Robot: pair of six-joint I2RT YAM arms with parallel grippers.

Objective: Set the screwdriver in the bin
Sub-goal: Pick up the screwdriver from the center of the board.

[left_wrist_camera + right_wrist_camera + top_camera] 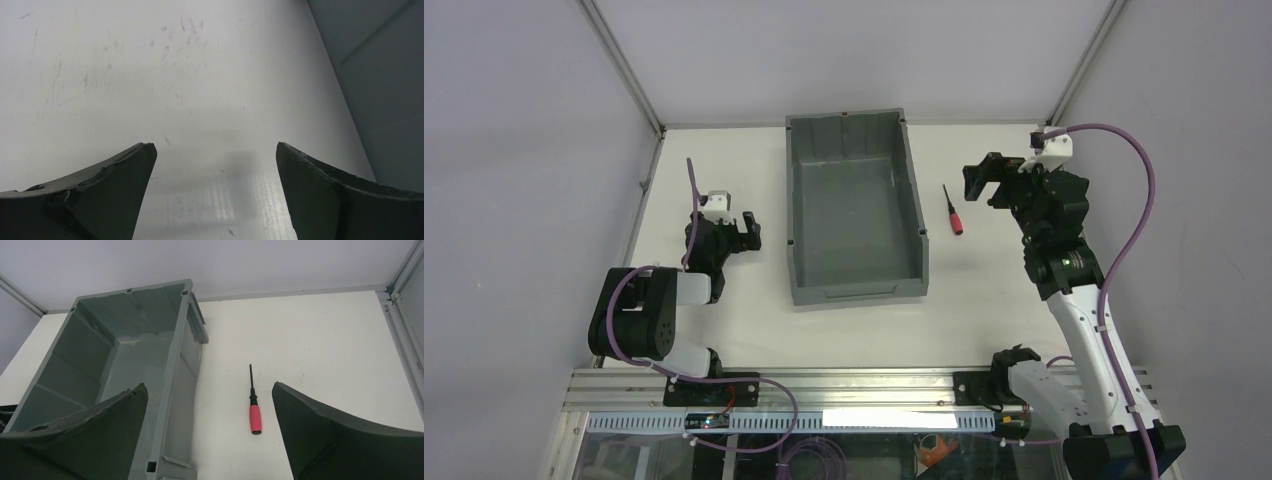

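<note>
The screwdriver, red handle and thin black shaft, lies flat on the white table just right of the grey bin, shaft pointing away from me. In the right wrist view the screwdriver lies on the table between the open jaws, with the bin at left. My right gripper is open and empty, held above the table just right of the screwdriver. My left gripper is open and empty, low over the table left of the bin; its wrist view shows its gripper over bare table.
The bin holds nothing visible. Grey enclosure walls with metal frame posts bound the table at the back and both sides. An aluminium rail with the arm bases runs along the near edge.
</note>
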